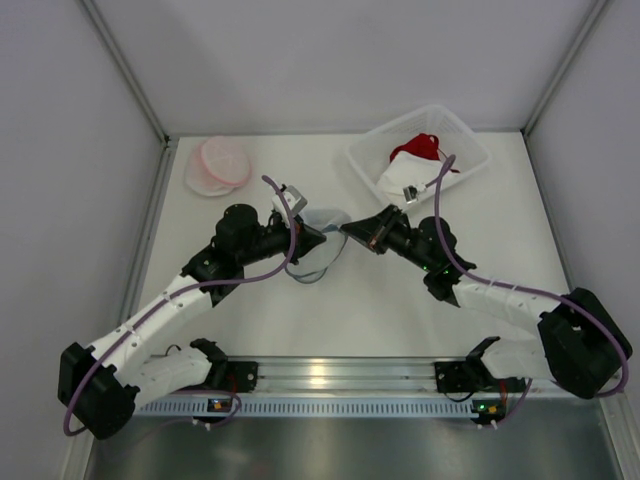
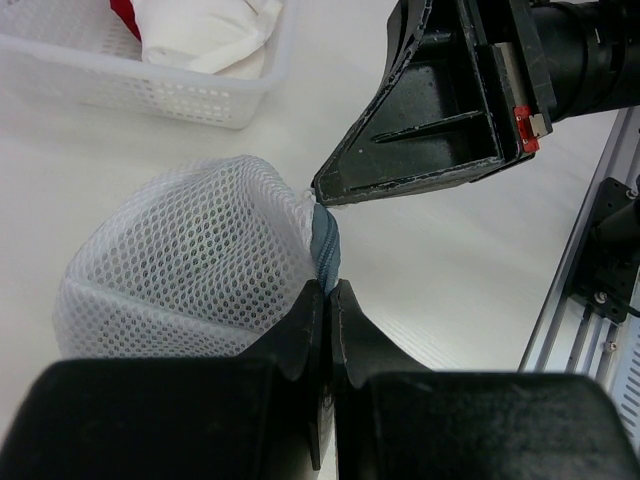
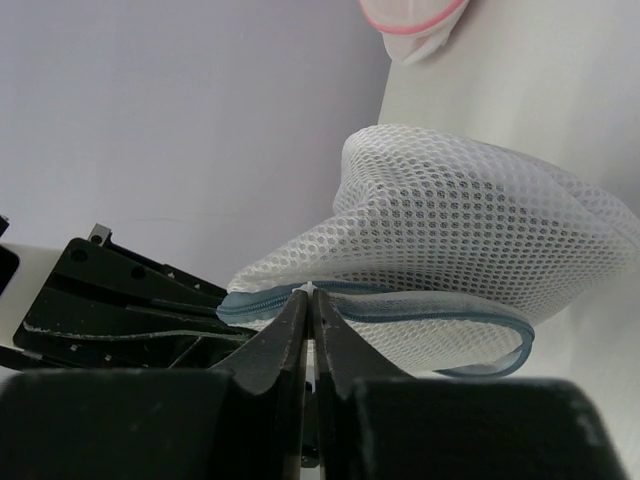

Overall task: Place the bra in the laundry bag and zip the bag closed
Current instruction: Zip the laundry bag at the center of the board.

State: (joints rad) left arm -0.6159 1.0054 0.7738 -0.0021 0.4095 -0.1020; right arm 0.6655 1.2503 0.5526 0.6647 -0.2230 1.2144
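The white mesh laundry bag [image 1: 325, 222] [image 2: 190, 250] [image 3: 460, 230] is held up above mid-table between both arms. Its blue zipper [image 3: 420, 305] [image 2: 326, 250] runs along the near edge and gapes at one end. My left gripper [image 1: 316, 241] [image 2: 328, 290] is shut on the bag's zipper edge. Facing it, my right gripper [image 1: 346, 229] [image 3: 309, 295] is shut on the small white zipper pull, its tips showing in the left wrist view [image 2: 322, 190]. The bra is hidden; I cannot see through the mesh.
A white perforated basket [image 1: 462, 132] [image 2: 150, 95] at the back right holds red and white cloth items. A round white pink-rimmed item [image 1: 220, 165] [image 3: 410, 20] lies at the back left. Grey walls close in the sides and back.
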